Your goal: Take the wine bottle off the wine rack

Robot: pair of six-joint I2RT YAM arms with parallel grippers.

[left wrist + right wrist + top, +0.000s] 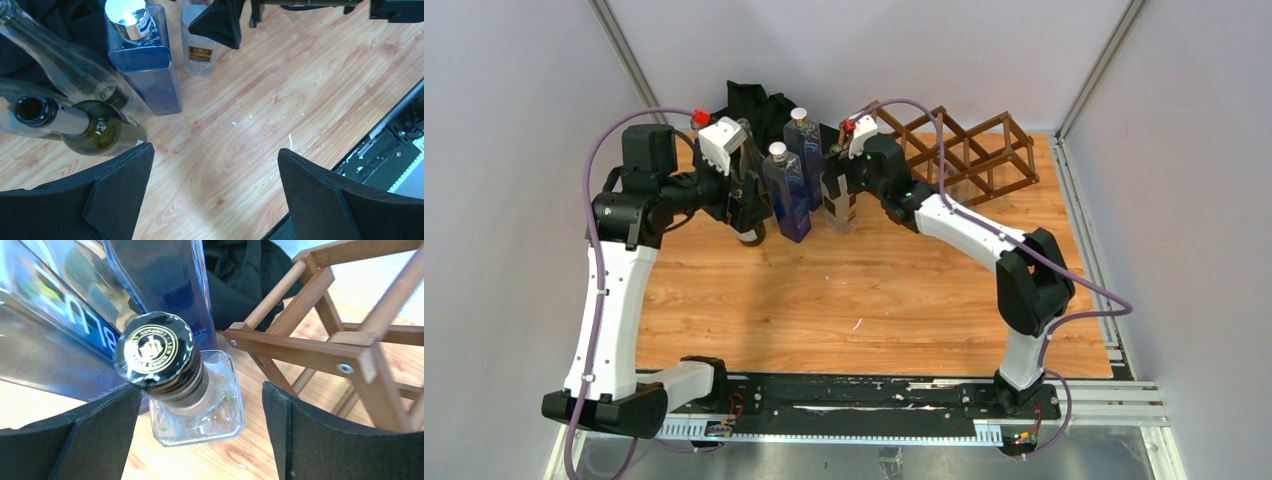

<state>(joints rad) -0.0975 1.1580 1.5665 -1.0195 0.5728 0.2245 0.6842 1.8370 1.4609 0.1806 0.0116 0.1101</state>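
Observation:
The wine rack (969, 150), a dark brown lattice, stands at the back right of the table, and its cells (310, 347) look bare. Just left of it the wine bottle (840, 215), clear square glass with a black and gold cap (152, 350), stands upright on the wood. My right gripper (839, 195) hangs over it, open (200, 386), with the bottle's neck near the left finger and a wide gap to the right one. My left gripper (749, 205) is open (215, 148) over bare wood, beside a green bottle (95, 132).
Two blue square bottles (786, 195) (806, 150) stand close to the left of the clear one. The green open-necked bottle (751, 235) and a tall clear bottle (65, 65) crowd the left gripper. A black cloth (759, 105) lies behind them. Walls close in on both sides.

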